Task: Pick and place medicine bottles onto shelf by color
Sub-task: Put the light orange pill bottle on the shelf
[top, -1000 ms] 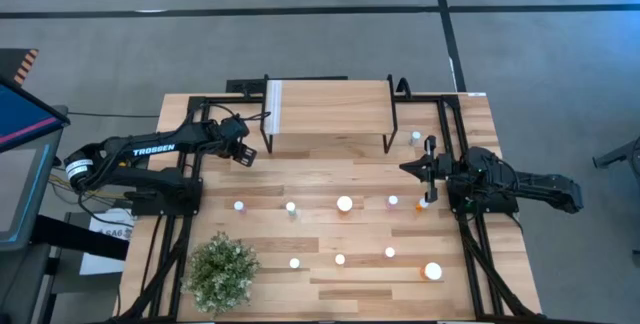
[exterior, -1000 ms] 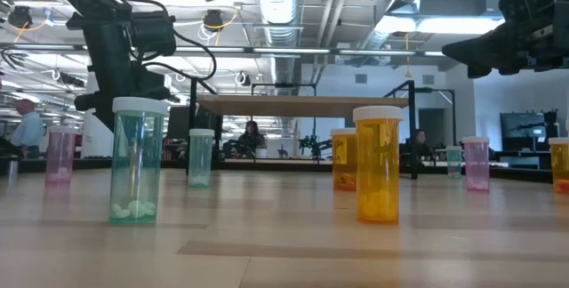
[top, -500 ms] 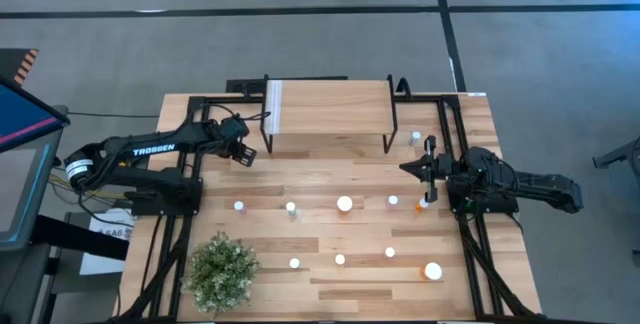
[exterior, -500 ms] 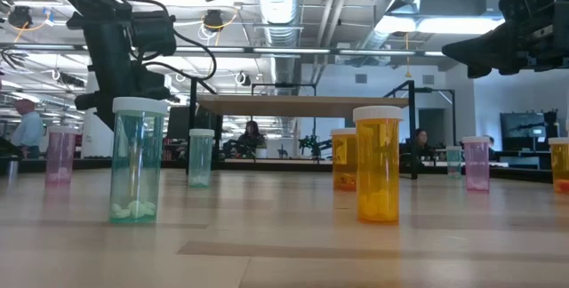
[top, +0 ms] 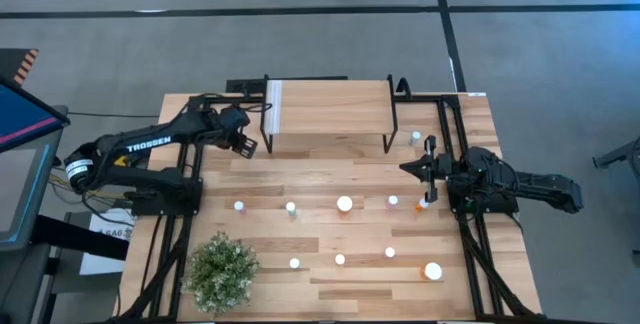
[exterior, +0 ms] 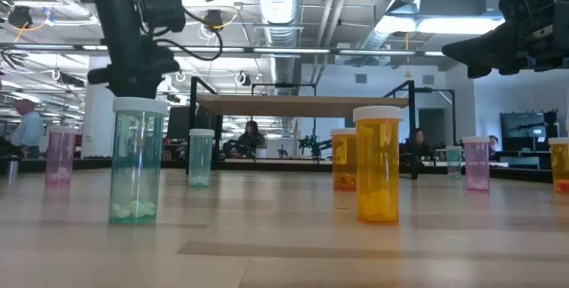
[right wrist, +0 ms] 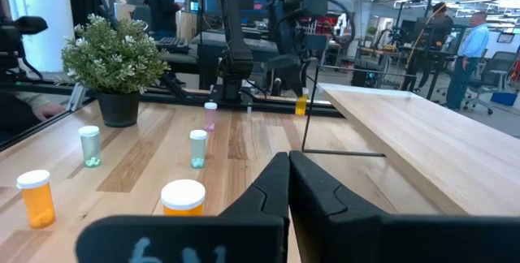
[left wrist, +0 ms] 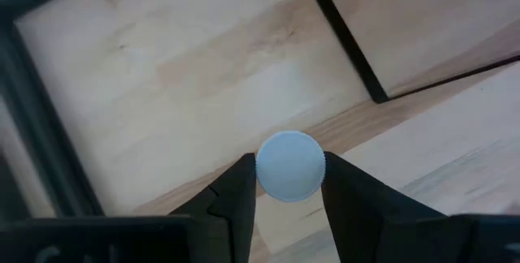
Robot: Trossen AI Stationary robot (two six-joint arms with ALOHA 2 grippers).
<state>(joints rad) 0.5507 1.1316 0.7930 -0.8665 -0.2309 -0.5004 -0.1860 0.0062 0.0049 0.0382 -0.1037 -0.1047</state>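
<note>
My left gripper [top: 243, 145] is beside the left short edge of the shelf [top: 330, 104], shut on a white-capped bottle [left wrist: 290, 165]. From the right wrist view its body [right wrist: 301, 105] looks orange. My right gripper [top: 405, 168] hovers shut and empty near the shelf's right legs, above an orange bottle [right wrist: 183, 198]. Several other white-capped bottles stand upright on the table, among them a green one [exterior: 136, 159], an orange one [exterior: 378, 164] and a pink one [exterior: 476, 164]. My left gripper pinches the bottle by its white cap [left wrist: 280, 188], one finger [left wrist: 236, 194] on each side. The fingers come from above, pointing down. The bottle stands upright in the hold with its cap up. The cap and fingers hide its body and base in the wrist view.
A bushy potted plant [top: 220, 272] stands at the near left of the table. The shelf's thin black legs [top: 388, 134] and the black arm frames [top: 455, 134] flank the shelf. One small bottle [top: 415, 137] stands to the right of the shelf. People show in the room beyond.
My left gripper has risen and gone a little toward the table's far edge, next to the shelf's left end, now shut on the bottle. My right gripper has kept still.
</note>
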